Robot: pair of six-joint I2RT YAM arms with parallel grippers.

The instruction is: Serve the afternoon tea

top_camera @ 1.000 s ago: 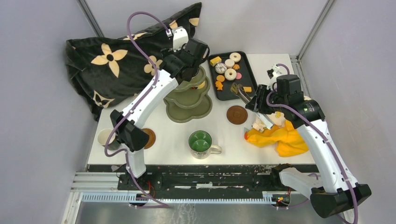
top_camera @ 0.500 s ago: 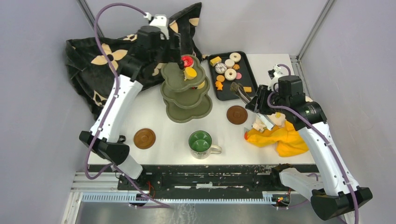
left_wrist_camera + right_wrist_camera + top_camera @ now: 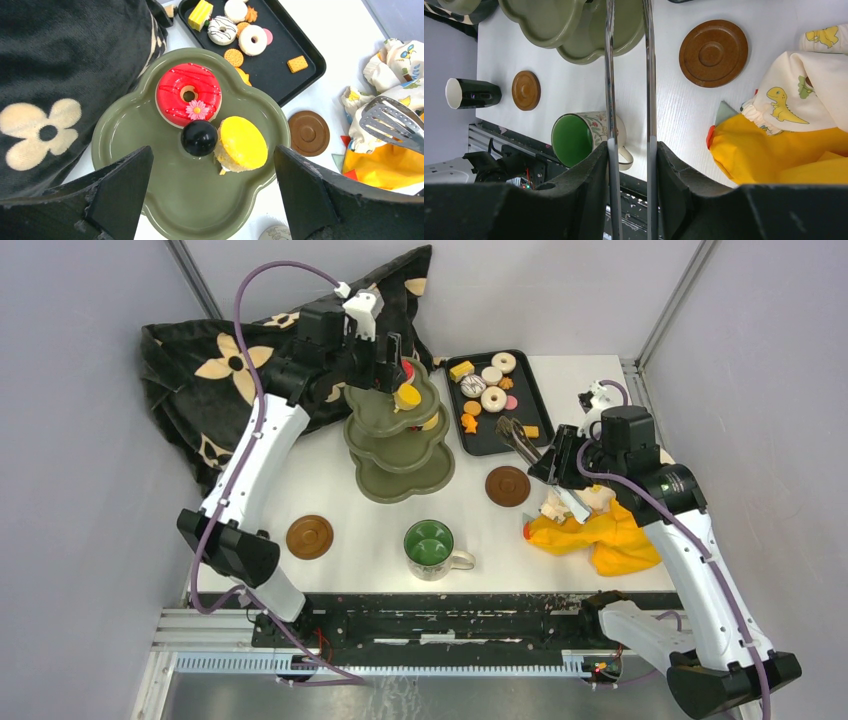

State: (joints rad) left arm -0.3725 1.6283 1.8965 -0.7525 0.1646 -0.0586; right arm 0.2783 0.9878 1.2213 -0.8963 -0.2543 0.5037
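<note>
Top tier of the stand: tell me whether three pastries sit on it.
No, only a red donut and a yellow cake sit beside its black knob.

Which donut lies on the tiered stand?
The red donut with a pink flower, on the stand's top tier beside the black knob; the pale donuts lie on the black tray.

White arms [image 3: 250, 465] with black joints carry purple cables [image 3: 283, 265]; left claw [image 3: 211, 165] is black.
</note>
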